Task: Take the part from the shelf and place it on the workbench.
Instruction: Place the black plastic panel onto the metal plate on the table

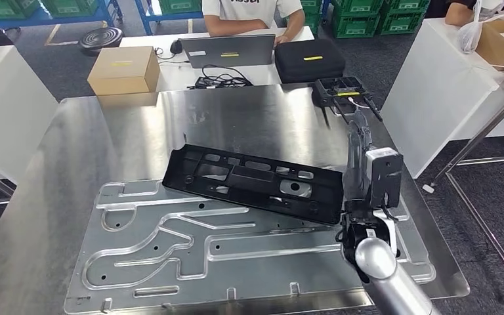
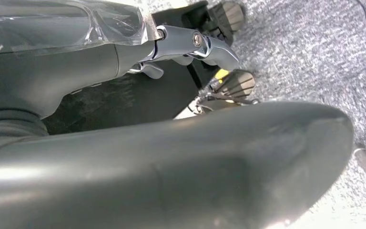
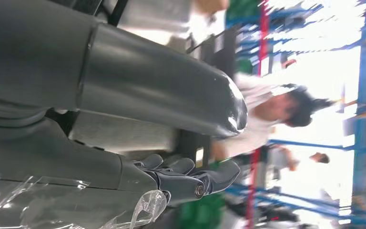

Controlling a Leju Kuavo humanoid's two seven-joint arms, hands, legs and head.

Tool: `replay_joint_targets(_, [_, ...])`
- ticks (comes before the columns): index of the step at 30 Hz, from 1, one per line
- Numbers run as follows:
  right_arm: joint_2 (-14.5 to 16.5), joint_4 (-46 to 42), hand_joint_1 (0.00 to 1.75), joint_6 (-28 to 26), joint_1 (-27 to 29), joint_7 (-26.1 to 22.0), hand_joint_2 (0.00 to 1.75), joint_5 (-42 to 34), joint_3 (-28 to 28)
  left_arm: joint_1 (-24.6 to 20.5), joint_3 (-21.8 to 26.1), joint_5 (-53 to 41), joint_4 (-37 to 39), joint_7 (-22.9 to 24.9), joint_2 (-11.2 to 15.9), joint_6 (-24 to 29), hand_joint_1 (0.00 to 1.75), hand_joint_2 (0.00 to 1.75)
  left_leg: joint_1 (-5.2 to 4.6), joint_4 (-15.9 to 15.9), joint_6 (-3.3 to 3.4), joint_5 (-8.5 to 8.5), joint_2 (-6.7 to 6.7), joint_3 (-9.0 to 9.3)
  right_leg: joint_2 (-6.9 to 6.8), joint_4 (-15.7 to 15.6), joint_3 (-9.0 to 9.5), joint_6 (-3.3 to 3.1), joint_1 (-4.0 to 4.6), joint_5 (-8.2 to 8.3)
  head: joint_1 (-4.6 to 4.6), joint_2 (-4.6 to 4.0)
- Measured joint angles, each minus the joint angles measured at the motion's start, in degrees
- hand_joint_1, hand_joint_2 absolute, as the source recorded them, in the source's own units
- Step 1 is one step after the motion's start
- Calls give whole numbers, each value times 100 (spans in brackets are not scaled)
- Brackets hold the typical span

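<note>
The long black plastic part (image 1: 256, 180) lies at a slant on the steel workbench (image 1: 105, 131), resting across a silver pressed metal panel (image 1: 190, 256). My right hand (image 1: 367, 164) is raised just beyond the part's right end, with fingers pointing away from me. In the right wrist view the right hand (image 3: 138, 143) has its thumb and fingers (image 3: 195, 179) apart and holds nothing. My left hand (image 2: 76, 62) hangs over grey carpet, fingers (image 2: 190, 40) stretched out and empty.
Behind the workbench a white table carries a cardboard box (image 1: 125, 69), a laptop (image 1: 236, 49) and a black case (image 1: 308, 60), with a person (image 1: 252, 13) seated behind. A small black device (image 1: 339, 90) sits on the workbench's far right corner. White tables flank both sides.
</note>
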Motion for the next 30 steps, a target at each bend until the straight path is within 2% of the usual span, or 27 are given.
replay_joint_targets(1, [19,-164,0,30,68,-88,0,18,12,-2,1,0,1,-8,8,-2,0,0,32,50,-72,-12,-4,-32,-12,-457,255,90,-66,158,1,0])
replay_joint_targets(2, [37,-328,0,55,141,-152,0,48,29,-5,1,0,2,-12,18,-4,0,0,64,106,-149,-32,-6,-73,12,-801,458,134,-98,298,3,0])
replay_joint_targets(3, [62,-490,0,79,225,-202,0,79,52,-10,2,-1,3,-16,28,-7,0,0,66,168,-222,-54,-7,-109,46,-1008,574,132,-124,385,3,0])
replay_joint_targets(4, [84,-646,0,96,316,-246,0,105,79,-13,3,-2,4,-19,39,-10,0,0,57,234,-277,-71,-10,-151,81,-1078,605,79,-138,381,4,0])
replay_joint_targets(5, [109,-776,0,110,404,-283,0,119,109,-15,3,-5,5,-23,44,-11,0,0,60,269,-312,-70,-16,-189,115,-997,551,-17,-126,374,1,0])
replay_joint_targets(7, [145,-1000,0,126,556,-341,0,130,166,-13,6,-15,6,-31,52,-14,0,0,83,349,-357,-92,-8,-261,92,-959,459,-167,-127,335,-7,-1])
replay_joint_targets(8, [160,-1089,0,132,613,-368,0,124,188,-17,7,-20,7,-36,55,-16,0,0,93,461,-366,-204,24,-318,76,-938,407,-227,-110,364,-11,-1])
replay_joint_targets(9, [167,-1176,0,138,661,-409,0,103,204,-25,9,-24,7,-40,57,-21,0,0,98,689,-363,-405,64,-400,59,-932,356,-286,-90,401,-12,-2])
replay_joint_targets(11, [174,-1321,0,157,780,-547,0,-1,216,-65,10,-34,7,-49,56,-38,0,0,70,1473,-331,-973,126,-628,23,-932,255,-373,-29,484,-13,-1])
replay_joint_targets(12, [175,-1388,0,169,864,-639,0,-74,216,-83,11,-43,7,-52,56,-49,0,0,50,1859,-309,-1189,132,-707,-1,-931,203,-399,9,524,-13,-1])
replay_joint_targets(13, [175,-1451,0,180,962,-733,0,-146,216,-95,12,-53,7,-55,56,-60,0,0,24,2103,-277,-1303,133,-712,-23,-931,152,-420,49,562,-13,0])
replay_joint_targets(14, [175,-1512,0,192,1059,-824,0,-204,216,-95,13,-64,7,-54,56,-68,0,0,-9,2129,-228,-1304,133,-616,-40,-930,105,-437,90,599,-13,0])
replay_joint_targets(15, [174,-1574,0,207,1151,-908,0,-254,216,-87,13,-76,7,-44,56,-75,0,0,-48,1931,-159,-1218,134,-419,-50,-930,60,-450,131,637,-12,-1])
replay_joint_targets(17, [174,-1696,0,240,1324,-1062,0,-311,216,-70,11,-93,9,-26,62,-84,0,0,-159,1090,44,-1022,145,170,-57,-931,-18,-461,195,716,-11,-2])
replay_joint_targets(18, [172,-1752,0,253,1414,-1129,0,-330,216,-69,11,-98,10,-18,67,-88,0,0,-208,713,100,-951,171,416,-58,-939,-41,-458,211,759,-10,-2])
replay_joint_targets(19, [170,-1803,0,263,1503,-1186,0,-342,217,-69,11,-102,10,-19,70,-91,0,0,-250,452,118,-911,190,570,-62,-947,-54,-448,213,802,-10,-2])
replay_joint_targets(20, [167,-1843,0,273,1577,-1229,0,-349,218,-71,11,-104,11,-19,73,-93,0,0,-279,330,98,-895,209,626,-66,-956,-64,-432,205,847,-9,-1])
replay_joint_targets(21, [165,-1877,0,281,1632,-1251,0,-357,220,-67,11,-107,11,-19,71,-96,0,0,-287,313,48,-836,217,606,-66,-971,-67,-410,194,896,-8,-1])
replay_joint_targets(22, [161,-1907,0,289,1676,-1266,0,-365,220,-60,12,-111,12,-16,69,-96,0,0,-278,279,32,-783,220,571,-60,-968,-83,-383,181,911,-9,-1])
replay_joint_targets(23, [156,-1937,0,294,1723,-1278,0,-374,219,-55,13,-115,13,-11,68,-97,0,0,-264,252,36,-724,228,526,-48,-923,-124,-355,173,844,-8,-1])
replay_joint_targets(24, [149,-1968,0,299,1783,-1288,0,-392,216,-49,13,-120,13,-6,66,-99,0,0,-242,228,53,-651,236,468,-37,-791,-191,-329,171,671,-7,-1])
replay_joint_targets(25, [141,-1997,0,312,1862,-1298,0,-412,213,-45,13,-129,13,-1,61,-101,0,0,-223,212,68,-577,244,398,-27,-540,-288,-307,167,401,-6,-1])
replay_joint_targets(26, [135,-2024,0,333,1953,-1312,0,-433,210,-42,13,-138,13,3,58,-102,0,0,-219,214,83,-516,244,320,-23,-194,-399,-286,168,100,-5,-1])
replay_joint_targets(27, [127,-2049,0,367,2051,-1331,0,-461,209,-36,13,-149,13,7,55,-101,0,0,-213,216,86,-452,246,238,-24,190,-492,-266,165,-135,-4,0])
replay_joint_targets(28, [117,-2068,0,409,2151,-1355,0,-482,208,-29,13,-161,13,12,52,-95,0,0,-207,220,75,-390,247,162,-25,508,-536,-245,158,-241,-4,-1])
replay_joint_targets(29, [107,-2084,0,456,2249,-1383,0,-511,207,-24,13,-170,13,19,52,-85,0,0,-197,226,61,-330,248,84,-26,668,-498,-223,149,-201,-4,-1])
replay_joint_targets(30, [96,-2095,0,505,2338,-1410,0,-540,205,-24,13,-178,13,26,52,-74,0,0,-182,237,38,-273,248,10,-27,632,-361,-199,136,-57,-4,-1])
